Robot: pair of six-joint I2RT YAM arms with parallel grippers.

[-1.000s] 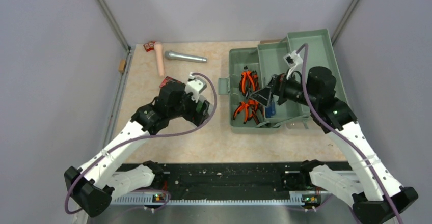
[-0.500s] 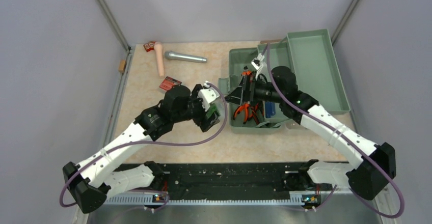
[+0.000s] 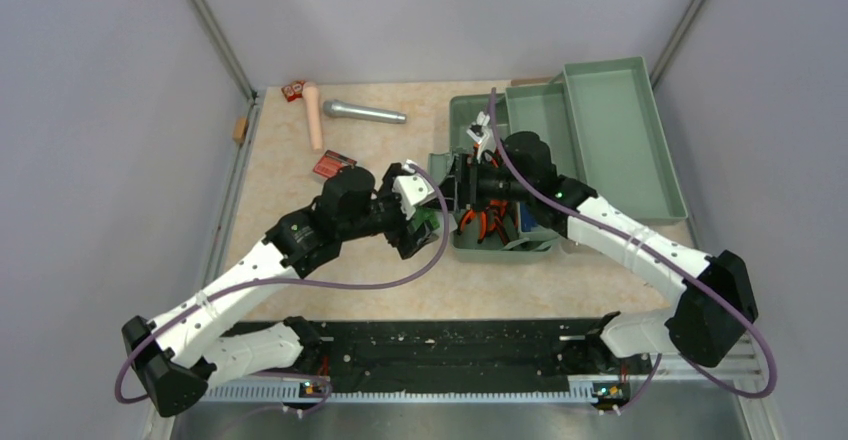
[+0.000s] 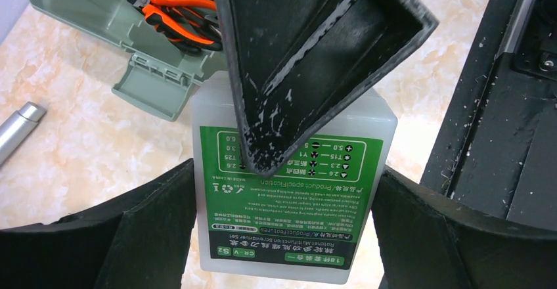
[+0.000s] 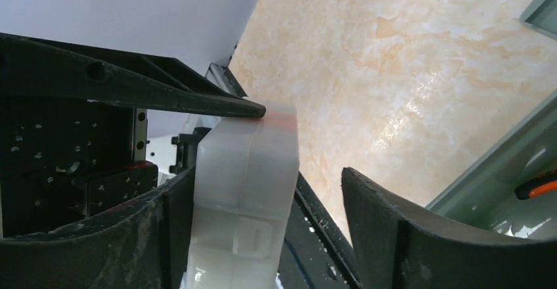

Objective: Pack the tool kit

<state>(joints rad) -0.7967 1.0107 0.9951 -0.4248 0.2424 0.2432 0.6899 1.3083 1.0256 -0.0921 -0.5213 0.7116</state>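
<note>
The sage-green tool kit box [image 3: 465, 110] lies open at the right, its lid [image 3: 625, 130] folded back and orange-handled pliers [image 3: 483, 222] inside. Just left of it, above the table, my left gripper [image 3: 425, 216] is shut on a translucent case with a green label, the green box [image 4: 289, 197]; both pads press its sides. My right gripper [image 3: 448, 188] reaches in from the toolbox side and straddles the same box [image 5: 243, 197]. One right finger [image 5: 157, 236] touches it, while a gap remains at the other finger [image 5: 394, 230].
A silver microphone [image 3: 365, 112], a pale pink stick [image 3: 314, 115] and a small red box [image 3: 333, 164] lie at the back left. The toolbox latch flap [image 4: 154, 88] sticks out toward the held box. A black rail [image 3: 450, 345] runs along the near edge.
My right arm swung left from over the toolbox to the green box and its jaws narrowed. My left arm carried the box rightward toward the toolbox.
</note>
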